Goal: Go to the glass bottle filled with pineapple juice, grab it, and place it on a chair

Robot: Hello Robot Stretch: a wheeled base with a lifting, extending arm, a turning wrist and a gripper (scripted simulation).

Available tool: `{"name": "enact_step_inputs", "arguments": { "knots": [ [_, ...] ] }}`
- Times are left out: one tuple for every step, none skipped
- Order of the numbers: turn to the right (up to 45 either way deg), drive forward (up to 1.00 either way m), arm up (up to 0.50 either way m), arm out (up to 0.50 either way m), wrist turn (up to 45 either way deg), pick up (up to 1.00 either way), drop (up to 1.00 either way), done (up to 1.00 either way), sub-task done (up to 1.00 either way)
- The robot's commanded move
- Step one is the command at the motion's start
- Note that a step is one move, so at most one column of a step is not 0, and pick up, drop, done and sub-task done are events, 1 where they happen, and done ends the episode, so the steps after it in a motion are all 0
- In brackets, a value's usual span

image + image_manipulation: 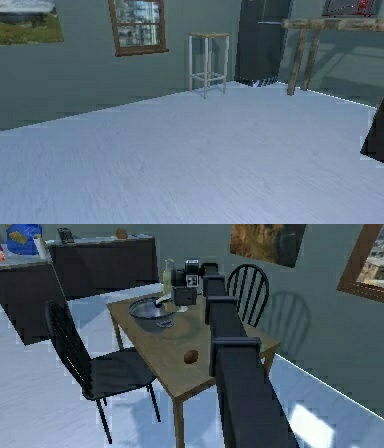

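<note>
A wooden dining table stands in the arm side view. My arm reaches over it, and the gripper sits above the tabletop's far end. A pale yellow bottle stands on the table just left of the gripper. I cannot tell whether the gripper holds anything. A black chair stands at the table's left side. Another black chair with a round spindle back stands at the far side.
On the table lie a grey bowl and a small brown lump. Dark cabinets line the far wall. The forward view has open pale floor, a white stool, a window and a wooden table.
</note>
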Motion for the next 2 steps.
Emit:
{"name": "enact_step_inputs", "arguments": {
  "knots": [
    [0.0,0.0,0.0,0.0,-45.0,0.0,0.0,0.0,0.0],
    [0.0,0.0,0.0,0.0,-45.0,0.0,0.0,0.0,0.0]
  ]
}}
